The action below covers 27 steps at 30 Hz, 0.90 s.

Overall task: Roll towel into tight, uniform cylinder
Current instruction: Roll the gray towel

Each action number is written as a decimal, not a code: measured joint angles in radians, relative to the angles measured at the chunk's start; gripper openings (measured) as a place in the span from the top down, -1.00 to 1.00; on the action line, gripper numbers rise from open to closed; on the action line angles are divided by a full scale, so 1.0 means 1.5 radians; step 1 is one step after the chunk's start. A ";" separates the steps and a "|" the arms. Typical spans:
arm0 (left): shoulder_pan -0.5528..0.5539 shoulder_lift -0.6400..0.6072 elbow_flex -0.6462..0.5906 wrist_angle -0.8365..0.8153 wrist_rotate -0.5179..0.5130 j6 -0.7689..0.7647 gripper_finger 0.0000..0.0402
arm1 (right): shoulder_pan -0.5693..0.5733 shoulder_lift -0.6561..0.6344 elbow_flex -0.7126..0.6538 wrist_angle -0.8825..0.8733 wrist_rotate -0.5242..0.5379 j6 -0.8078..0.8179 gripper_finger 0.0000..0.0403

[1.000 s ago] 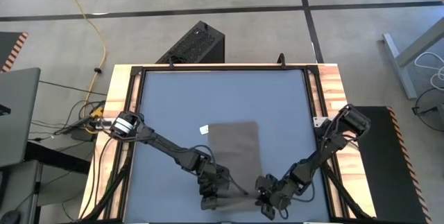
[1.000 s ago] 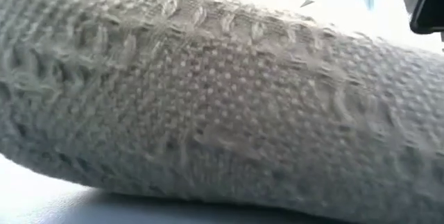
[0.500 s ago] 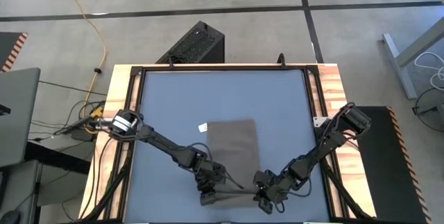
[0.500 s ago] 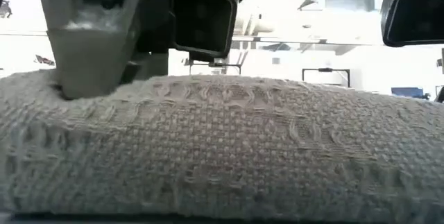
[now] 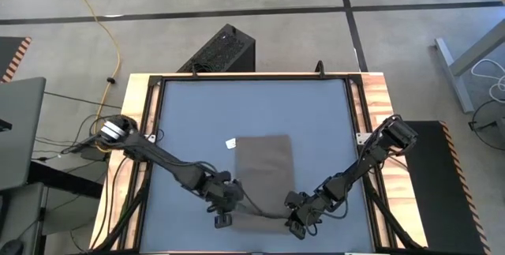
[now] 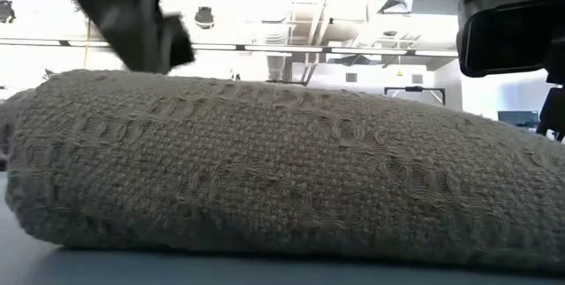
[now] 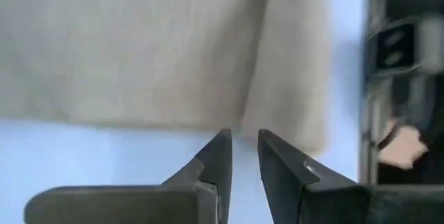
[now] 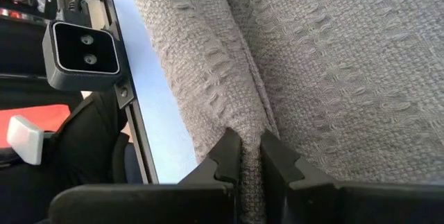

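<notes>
The towel (image 5: 264,168) lies on the table (image 5: 197,113) toward six o'clock, its near edge rolled. The right claw (image 8: 250,156) pinches that roll's fold. The left claw (image 7: 240,156), slightly parted, holds nothing, just off the towel's edge.

One towel (image 5: 264,172), two arms

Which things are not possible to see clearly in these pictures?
- Roll tightness: in the high view the near edge of the towel shows only from above.
- Table beyond the towel: in the low view the towel hides it.
- White tag: too small to read, high view.
- Left gripper: jaws slightly apart and off the towel.
- Right gripper: shut on a fold; the fold's end is cut off.
</notes>
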 joint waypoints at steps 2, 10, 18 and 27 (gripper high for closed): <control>-0.019 -0.021 0.000 0.020 -0.059 0.016 0.71 | -0.004 0.000 0.000 0.000 -0.007 -0.001 0.76; -0.083 0.093 0.002 0.371 -0.191 0.191 0.71 | -0.009 0.000 0.000 0.003 -0.007 0.008 0.76; -0.077 0.199 0.001 0.409 -0.224 0.168 0.81 | -0.006 0.000 0.000 0.005 -0.001 0.028 0.76; -0.074 0.203 0.002 0.349 -0.241 0.093 0.99 | 0.011 -0.001 -0.003 0.020 0.024 0.015 0.75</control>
